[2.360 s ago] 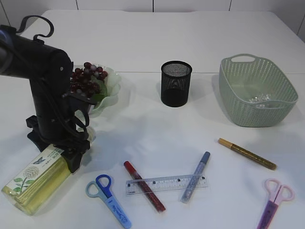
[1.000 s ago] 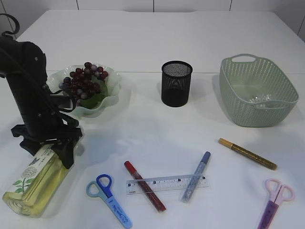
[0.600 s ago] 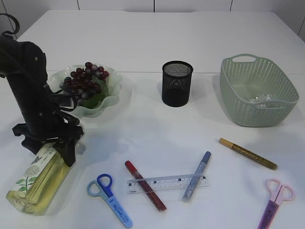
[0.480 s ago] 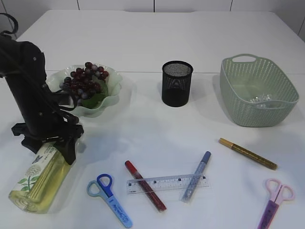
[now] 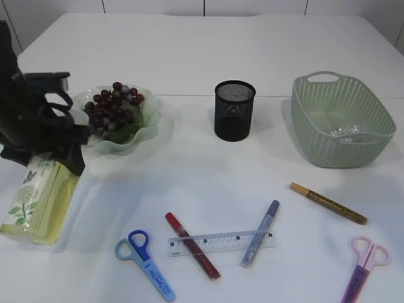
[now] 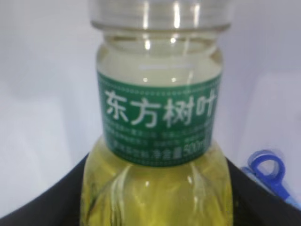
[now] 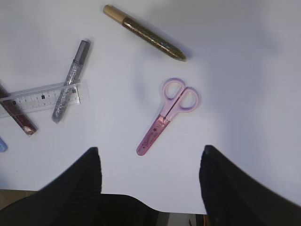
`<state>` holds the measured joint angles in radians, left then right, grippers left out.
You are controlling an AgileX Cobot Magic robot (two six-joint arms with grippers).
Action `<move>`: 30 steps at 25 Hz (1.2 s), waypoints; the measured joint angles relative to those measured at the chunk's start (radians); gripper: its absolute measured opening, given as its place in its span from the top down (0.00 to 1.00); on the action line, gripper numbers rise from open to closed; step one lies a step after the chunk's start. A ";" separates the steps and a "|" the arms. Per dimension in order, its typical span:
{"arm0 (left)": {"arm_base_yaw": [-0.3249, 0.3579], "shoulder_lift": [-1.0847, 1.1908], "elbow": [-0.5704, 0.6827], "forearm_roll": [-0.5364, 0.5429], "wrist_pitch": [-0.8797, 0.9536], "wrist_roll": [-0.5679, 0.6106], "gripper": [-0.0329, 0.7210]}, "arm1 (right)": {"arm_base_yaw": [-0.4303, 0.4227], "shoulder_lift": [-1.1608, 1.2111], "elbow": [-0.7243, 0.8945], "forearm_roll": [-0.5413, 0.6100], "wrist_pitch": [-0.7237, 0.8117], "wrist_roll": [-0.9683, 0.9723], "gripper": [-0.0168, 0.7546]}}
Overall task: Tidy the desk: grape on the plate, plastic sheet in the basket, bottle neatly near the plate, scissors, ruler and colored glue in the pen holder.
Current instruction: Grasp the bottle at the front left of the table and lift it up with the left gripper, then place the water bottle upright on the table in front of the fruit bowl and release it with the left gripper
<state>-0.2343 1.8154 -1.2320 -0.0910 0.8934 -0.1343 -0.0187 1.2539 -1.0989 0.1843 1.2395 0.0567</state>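
Exterior view: bottle (image 5: 33, 201) near table's (image 5: 252, 50) left edge.

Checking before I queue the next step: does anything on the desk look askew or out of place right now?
The bottle is tilted, not upright, gripped near its neck by the left gripper beside the plate. The silver glue pen lies across the ruler, and a red one crosses its other end. Nothing spilled or damaged.

Bright, even light on the white table (image 5: 208, 177), soft shadows under everything. Left wrist view is blurry, glare streaking the bottle (image 6: 157, 117). Right wrist view is sharp, edges slightly dim.
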 joint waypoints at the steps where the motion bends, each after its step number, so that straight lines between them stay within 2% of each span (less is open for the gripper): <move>1: 0.000 -0.024 0.005 0.004 -0.015 -0.011 0.36 | 0.000 0.000 0.000 0.000 0.000 0.000 0.31; 7: 0.000 -0.204 0.132 0.116 -0.203 -0.160 0.36 | 0.000 0.000 0.000 0.000 0.000 0.000 0.31; 10: 0.000 -0.302 0.257 0.210 -0.341 -0.254 0.36 | 0.000 0.000 0.000 0.000 0.000 0.000 0.31; 13: 0.000 -0.396 0.375 0.284 -0.510 -0.290 0.36 | 0.000 0.000 0.000 0.000 0.000 -0.001 0.31; 18: 0.000 -0.468 0.536 0.347 -0.861 -0.299 0.36 | 0.000 0.000 0.000 -0.019 0.000 -0.001 0.31; 23: 0.000 -0.450 0.645 0.349 -1.162 -0.278 0.36 | 0.000 0.000 0.000 -0.046 0.000 -0.002 0.31; 26: 0.000 -0.409 0.657 0.311 -1.285 -0.192 0.36 | 0.000 0.000 0.000 -0.045 0.000 -0.011 0.31; 30: 0.000 -0.346 0.659 0.209 -1.440 -0.083 0.36 | 0.000 0.000 0.000 -0.045 0.000 -0.014 0.31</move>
<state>-0.2343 1.4691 -0.5732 0.1182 -0.5469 -0.2169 -0.0187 1.2539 -1.0989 0.1388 1.2395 0.0425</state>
